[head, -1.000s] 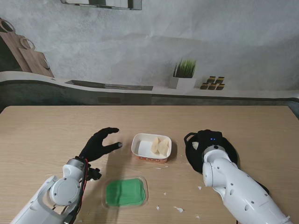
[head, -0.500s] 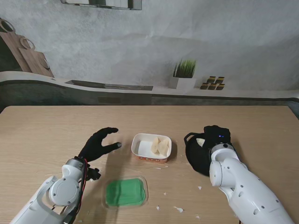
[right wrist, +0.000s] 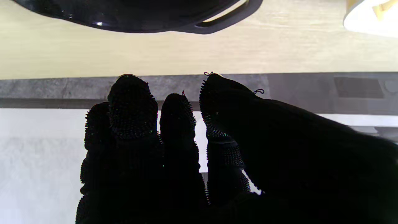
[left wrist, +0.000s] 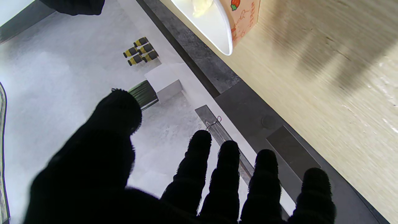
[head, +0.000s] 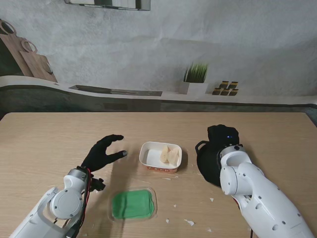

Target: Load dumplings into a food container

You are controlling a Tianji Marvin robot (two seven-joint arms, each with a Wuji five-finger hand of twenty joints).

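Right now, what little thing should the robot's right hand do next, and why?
Probably lower the right hand back into the black pan and pick up a dumpling. It is raised above the black pan with its fingers bunched together, as if pinching something, though no dumpling shows in them. The container already holds dumplings, and the open left hand waits beside it.

grey wall (head: 198,34), wooden table (head: 49,139), potted plant (head: 195,77)
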